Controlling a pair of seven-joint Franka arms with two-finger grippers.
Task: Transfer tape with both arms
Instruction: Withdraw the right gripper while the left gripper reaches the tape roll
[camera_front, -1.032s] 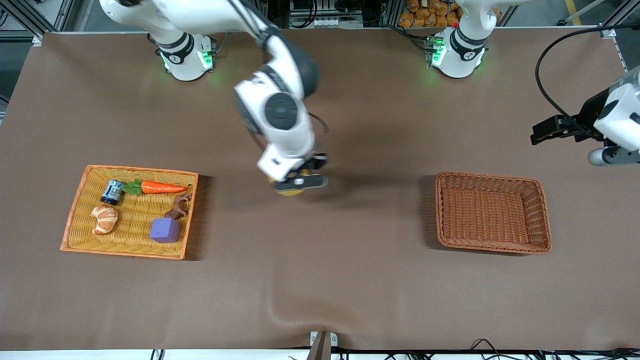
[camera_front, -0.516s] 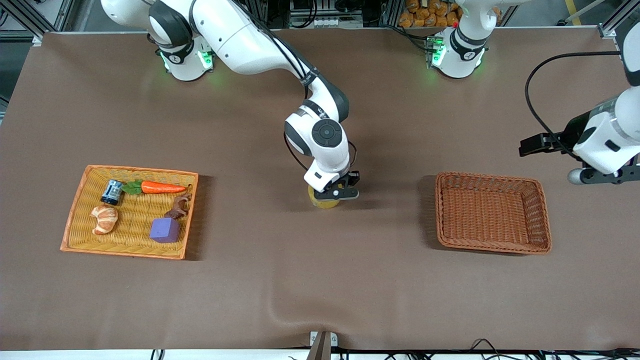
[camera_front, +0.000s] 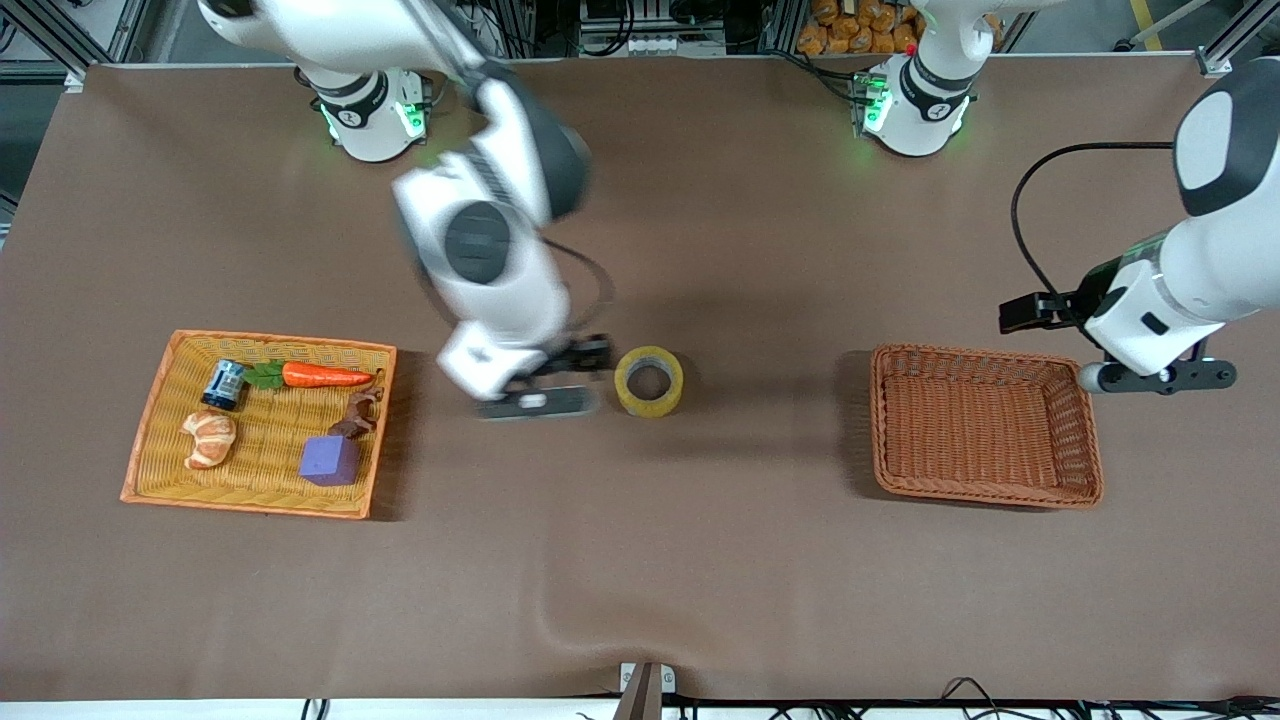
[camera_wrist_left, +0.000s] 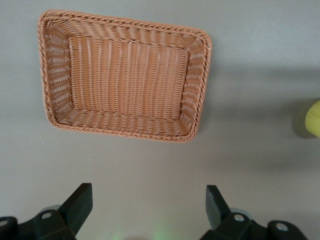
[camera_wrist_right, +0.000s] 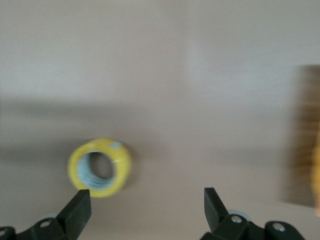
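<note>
The tape (camera_front: 649, 381), a yellowish ring with a grey-white core, lies flat on the brown table between the two baskets. My right gripper (camera_front: 535, 400) is open and empty, up over the table between the tape and the orange tray. In the right wrist view the tape (camera_wrist_right: 100, 166) lies apart from the open right gripper (camera_wrist_right: 145, 210). My left gripper (camera_front: 1160, 378) is open and empty, over the brown basket's edge at the left arm's end of the table. In the left wrist view the gripper (camera_wrist_left: 147, 205) is spread and the tape's edge (camera_wrist_left: 315, 118) just shows.
An empty brown wicker basket (camera_front: 985, 352) stands toward the left arm's end, also in the left wrist view (camera_wrist_left: 125, 23). An orange tray (camera_front: 285, 340) toward the right arm's end holds a carrot (camera_front: 325, 376), a croissant toy (camera_front: 209, 438), a purple cube (camera_front: 330, 460), a small can (camera_front: 224, 384) and a brown figure (camera_front: 358, 415).
The right gripper has let go of the tape, which now lies on the table, and has risen and moved toward the orange tray. The left arm has moved in toward the brown basket.
</note>
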